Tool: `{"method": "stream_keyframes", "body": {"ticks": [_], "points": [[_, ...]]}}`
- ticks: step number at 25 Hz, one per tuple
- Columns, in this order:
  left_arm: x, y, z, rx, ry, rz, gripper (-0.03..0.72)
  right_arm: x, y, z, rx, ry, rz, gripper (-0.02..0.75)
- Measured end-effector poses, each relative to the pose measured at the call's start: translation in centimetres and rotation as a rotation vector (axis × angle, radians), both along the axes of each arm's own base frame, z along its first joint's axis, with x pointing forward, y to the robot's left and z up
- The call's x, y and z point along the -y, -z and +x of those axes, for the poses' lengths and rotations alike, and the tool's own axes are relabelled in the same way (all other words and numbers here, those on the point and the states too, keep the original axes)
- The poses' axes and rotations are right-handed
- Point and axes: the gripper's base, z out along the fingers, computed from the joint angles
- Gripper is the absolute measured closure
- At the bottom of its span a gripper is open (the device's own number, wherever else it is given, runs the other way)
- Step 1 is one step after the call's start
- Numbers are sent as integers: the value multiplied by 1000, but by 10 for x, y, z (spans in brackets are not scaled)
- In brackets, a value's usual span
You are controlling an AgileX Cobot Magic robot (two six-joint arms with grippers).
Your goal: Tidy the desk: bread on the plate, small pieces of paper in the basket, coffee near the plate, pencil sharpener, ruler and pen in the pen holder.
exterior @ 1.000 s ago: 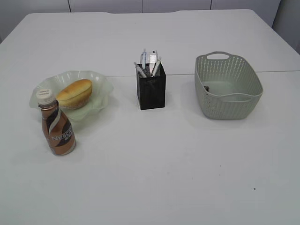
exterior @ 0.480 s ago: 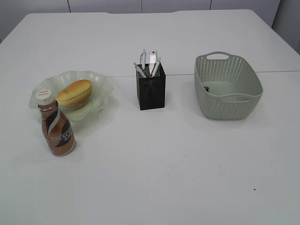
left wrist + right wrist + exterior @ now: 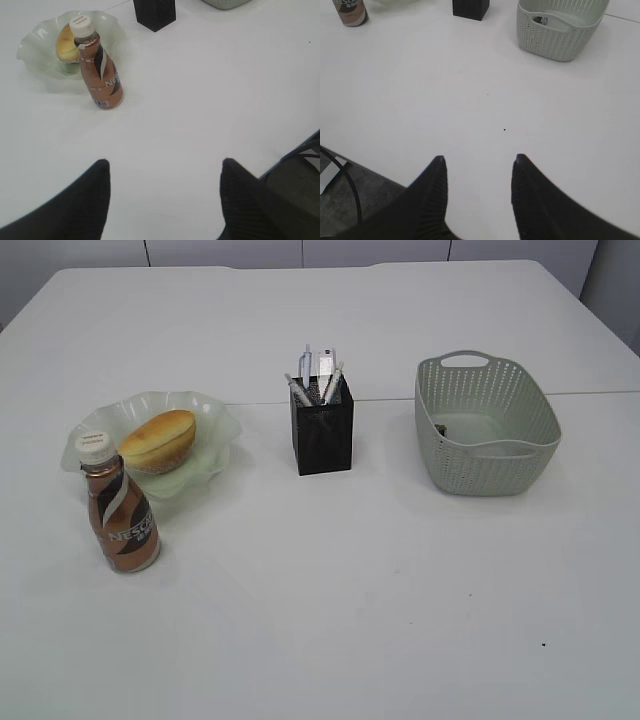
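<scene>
On the white desk point(image 3: 330, 590), the golden bread point(image 3: 159, 438) lies on the wavy pale green plate point(image 3: 215, 430). The brown Nescafe coffee point(image 3: 121, 512) bottle stands upright just in front of the plate. Pens and a clear ruler point(image 3: 325, 368) stick up out of the black mesh pen holder point(image 3: 323, 432). The pencil sharpener does not show. Something small and dark, paper perhaps, lies in the grey-green basket point(image 3: 484, 423). Neither arm shows in the exterior view. My left gripper point(image 3: 165, 165) hangs open and empty over bare desk, near its front edge. My right gripper point(image 3: 479, 159) is open and empty too.
A thin seam point(image 3: 590, 393) crosses the desk behind the basket. The desk's front edge and dark floor point(image 3: 350, 185) show in the right wrist view. A dark frame point(image 3: 295, 170) lies past the edge in the left wrist view.
The objects in the exterior view have not moved. The arms stay out of that view.
</scene>
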Motion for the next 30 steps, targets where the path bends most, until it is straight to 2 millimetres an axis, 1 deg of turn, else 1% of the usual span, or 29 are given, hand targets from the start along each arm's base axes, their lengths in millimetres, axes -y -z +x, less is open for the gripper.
{"method": "stream_keyframes", "body": {"ticks": [6, 13, 15, 18, 21, 23, 26, 30], "points": [[-1, 0, 0, 2, -7, 10, 191, 0, 0, 1, -14, 34, 39, 395], [-1, 1, 1, 0, -7, 11, 191, 0, 0, 1, -13, 54, 44, 397], [-1, 1, 1, 0, -7, 11, 191, 0, 0, 1, -12, 89, 43, 397], [-1, 1, 1, 0, -12, 11, 191, -1, 0, 0, -10, 191, 45, 397], [0, 1, 2, 0, -58, 11, 191, -2, 0, 0, -8, 282, 45, 397], [1, 1, 3, 0, -112, 11, 191, -2, 0, 0, -7, 308, 45, 397], [1, 1, 4, 0, -163, 11, 191, -3, 0, 0, -7, 314, 45, 397], [1, 1, 4, -1, -169, 11, 191, -3, 0, 0, -5, 314, 46, 397]]}}
